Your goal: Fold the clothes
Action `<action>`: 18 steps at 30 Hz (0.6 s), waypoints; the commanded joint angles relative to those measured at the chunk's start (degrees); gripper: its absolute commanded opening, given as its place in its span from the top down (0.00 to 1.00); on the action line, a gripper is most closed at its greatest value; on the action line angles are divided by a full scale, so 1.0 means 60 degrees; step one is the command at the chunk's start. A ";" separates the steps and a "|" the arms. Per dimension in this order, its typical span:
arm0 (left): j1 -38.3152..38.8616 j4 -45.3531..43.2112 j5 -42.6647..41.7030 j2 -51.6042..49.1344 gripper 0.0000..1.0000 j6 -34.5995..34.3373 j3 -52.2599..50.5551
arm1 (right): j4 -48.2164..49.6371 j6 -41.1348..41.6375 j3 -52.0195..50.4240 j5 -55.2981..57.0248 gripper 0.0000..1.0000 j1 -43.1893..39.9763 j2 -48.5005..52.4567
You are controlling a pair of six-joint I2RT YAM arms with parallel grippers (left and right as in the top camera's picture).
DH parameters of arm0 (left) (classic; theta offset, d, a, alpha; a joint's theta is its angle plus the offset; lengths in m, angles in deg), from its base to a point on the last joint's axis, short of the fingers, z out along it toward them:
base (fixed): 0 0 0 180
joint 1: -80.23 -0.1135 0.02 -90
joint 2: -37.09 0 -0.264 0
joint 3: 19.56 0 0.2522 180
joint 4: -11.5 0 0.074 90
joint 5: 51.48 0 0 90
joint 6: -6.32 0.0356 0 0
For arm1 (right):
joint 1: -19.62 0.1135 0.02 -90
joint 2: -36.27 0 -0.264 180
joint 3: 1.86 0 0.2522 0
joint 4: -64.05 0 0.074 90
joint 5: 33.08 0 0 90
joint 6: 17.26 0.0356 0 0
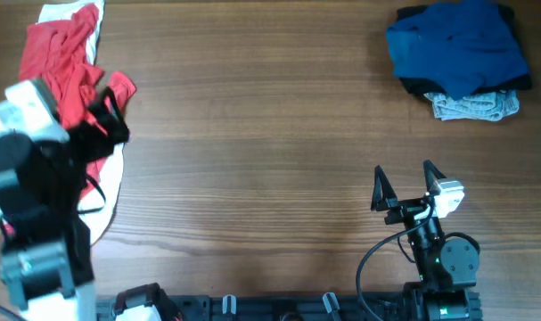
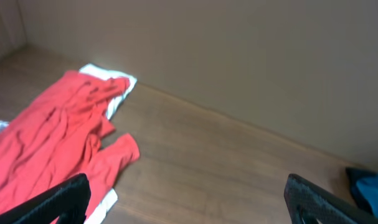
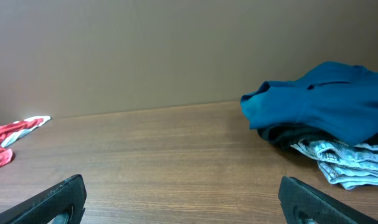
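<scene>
Left claw is hanging wide open and empty, red garment lying ahead-left beneath it; closing here would catch only air. Right claw is gaping, empty.

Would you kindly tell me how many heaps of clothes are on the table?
2: a red-and-white heap at far left, a blue-topped heap at far right. Garments may hide underneath.

We see a crumpled red garment at the far left of the tabletop, lying on a white garment that spreads toward the near side. At the far right, a bunched dark-blue T-shirt is heaped over a black piece and a wrinkled grey garment.
</scene>
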 commanded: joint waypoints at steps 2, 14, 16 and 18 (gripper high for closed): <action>0.0047 -0.0980 -0.0576 0.1989 0.00 -0.0124 -0.2528 | 0.0015 -0.0131 -0.0011 -0.0011 0.00 -0.0029 -0.0022; 0.0372 -0.5679 -0.0568 0.5923 0.00 -0.1089 -0.8149 | 0.0015 -0.0135 -0.0011 -0.0011 0.00 -0.0029 -0.0022; 0.0372 -0.5941 -0.0568 0.6196 0.00 -0.1089 -0.8459 | 0.0015 -0.0131 -0.0011 -0.0011 0.00 -0.0029 -0.0022; 0.0372 -0.5992 -0.0568 0.6404 0.00 -0.1089 -0.8630 | 0.0015 -0.0127 -0.0011 -0.0011 0.00 -0.0029 -0.0022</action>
